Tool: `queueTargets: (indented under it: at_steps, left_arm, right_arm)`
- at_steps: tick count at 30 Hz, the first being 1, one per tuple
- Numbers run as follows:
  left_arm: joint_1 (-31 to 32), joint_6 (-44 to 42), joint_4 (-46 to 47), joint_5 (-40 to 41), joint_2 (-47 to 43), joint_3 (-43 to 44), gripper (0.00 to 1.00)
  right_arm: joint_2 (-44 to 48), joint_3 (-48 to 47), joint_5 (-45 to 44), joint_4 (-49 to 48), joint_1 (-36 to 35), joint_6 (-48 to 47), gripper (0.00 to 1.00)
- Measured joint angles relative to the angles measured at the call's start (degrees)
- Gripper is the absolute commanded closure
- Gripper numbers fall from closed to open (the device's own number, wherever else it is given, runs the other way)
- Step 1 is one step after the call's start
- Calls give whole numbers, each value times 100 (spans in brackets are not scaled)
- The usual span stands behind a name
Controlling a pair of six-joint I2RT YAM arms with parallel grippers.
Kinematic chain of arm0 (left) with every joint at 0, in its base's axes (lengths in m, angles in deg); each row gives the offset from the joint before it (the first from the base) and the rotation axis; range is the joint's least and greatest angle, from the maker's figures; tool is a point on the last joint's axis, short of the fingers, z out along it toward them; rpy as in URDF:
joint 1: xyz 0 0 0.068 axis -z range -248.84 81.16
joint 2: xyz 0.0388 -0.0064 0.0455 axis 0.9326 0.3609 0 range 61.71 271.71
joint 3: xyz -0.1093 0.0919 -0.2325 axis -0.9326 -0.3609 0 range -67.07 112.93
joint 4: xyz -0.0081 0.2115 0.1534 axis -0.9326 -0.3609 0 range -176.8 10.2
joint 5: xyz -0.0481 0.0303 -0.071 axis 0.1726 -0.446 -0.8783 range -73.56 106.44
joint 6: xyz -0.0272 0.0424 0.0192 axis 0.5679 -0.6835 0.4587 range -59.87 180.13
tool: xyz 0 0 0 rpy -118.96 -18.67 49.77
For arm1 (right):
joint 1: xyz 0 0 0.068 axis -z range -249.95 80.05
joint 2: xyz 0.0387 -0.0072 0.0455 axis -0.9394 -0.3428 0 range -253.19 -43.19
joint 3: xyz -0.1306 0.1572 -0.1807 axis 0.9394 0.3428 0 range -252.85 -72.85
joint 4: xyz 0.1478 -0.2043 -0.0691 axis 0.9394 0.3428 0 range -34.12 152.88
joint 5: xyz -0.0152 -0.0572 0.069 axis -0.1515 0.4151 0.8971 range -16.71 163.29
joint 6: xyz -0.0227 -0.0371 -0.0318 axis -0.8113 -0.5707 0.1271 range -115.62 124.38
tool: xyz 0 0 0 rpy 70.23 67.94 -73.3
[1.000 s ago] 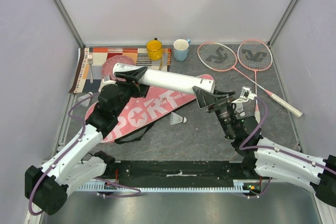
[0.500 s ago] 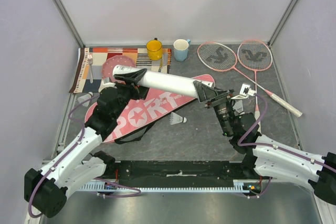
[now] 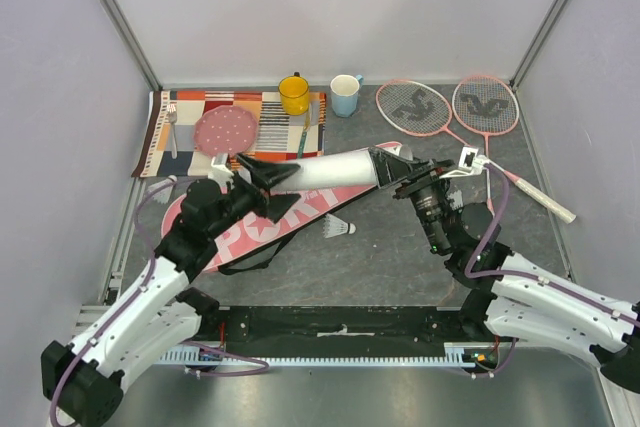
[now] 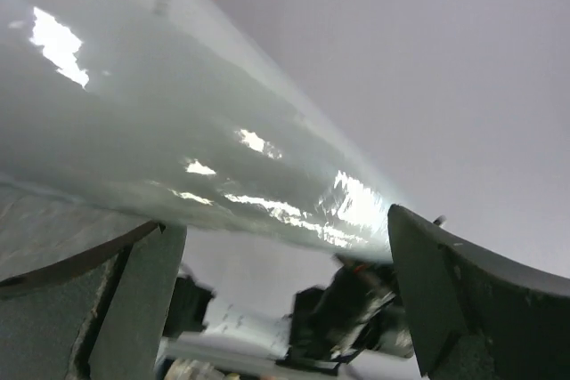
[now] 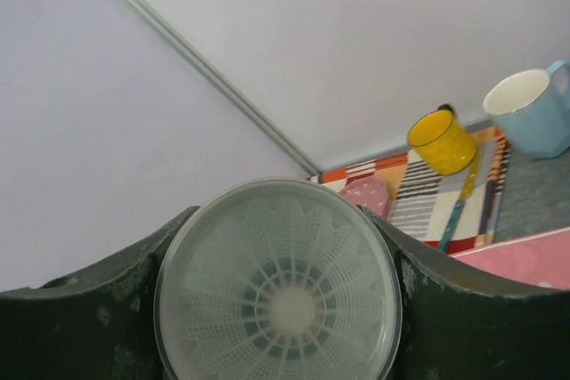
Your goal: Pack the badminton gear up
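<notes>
The right gripper's [image 3: 393,173] fingers [image 5: 107,309] were closed snugly on either side of the capped end of the long white tube [image 3: 325,169], both pads touching its rim, so the tube's weight appeared to rest on that arm alone. At the tube's other end the left gripper [image 3: 256,175] had its fingers [image 4: 472,309] spread wide, with the tube's side passing between them and not clamped. The tube hung above the table with its long axis running roughly left to right from one gripper to the other, over the upper edge of the pink bag [image 3: 290,215]. The bag lay just beneath and toward the left arm, so any lowering would probably have fallen to the right arm. One shuttlecock [image 3: 340,228] lay just beside the bag, and the two rackets [image 3: 415,107] rested close together at the far right.
</notes>
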Motion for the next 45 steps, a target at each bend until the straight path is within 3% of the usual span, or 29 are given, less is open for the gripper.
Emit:
queueTargets:
  at_steps: [8,12,15,20,23,26,31,35,39,45]
  left_arm:
    - [0,-922,-992,-1932,-1528,-1539,0]
    - [2,-1462,-1558,-2599,-2164,-1738,4]
    - [0,-2100,-1930,-2946,-2378,-1401,5]
    - [13,-3661,-2426,-3373,-1823,195,2]
    - [157,-4861,-2695,-3209,-1119,1303,0]
    - [516,-6137,-2844,-2542,-573,1923,0]
    - [1338,-8192,-2785,-1333,-68,1969,0]
    - [2024,-9648,-2234,-667,111,1464,0]
    - [2114,-10209,-1799,-706,382,1119,0]
    - [2114,-10277,-1362,-702,1204,1145,0]
  right_arm:
    - [-59,-946,-39,1735,13,-892,44]
    - [-105,-1067,153,2295,20,-1139,46]
    - [-131,-1091,304,2671,20,-1231,45]
    - [-232,-1246,557,2885,37,-1268,44]
    - [-254,-1333,671,3016,46,-1283,42]
    - [-249,-1405,750,3161,46,-1281,41]
    - [-201,-1438,850,3327,46,-1244,40]
    - [-203,-1447,922,3377,46,-1185,40]
    - [-273,-1499,984,3388,48,-1139,39]
    - [-293,-1528,1080,3438,46,-1086,39]
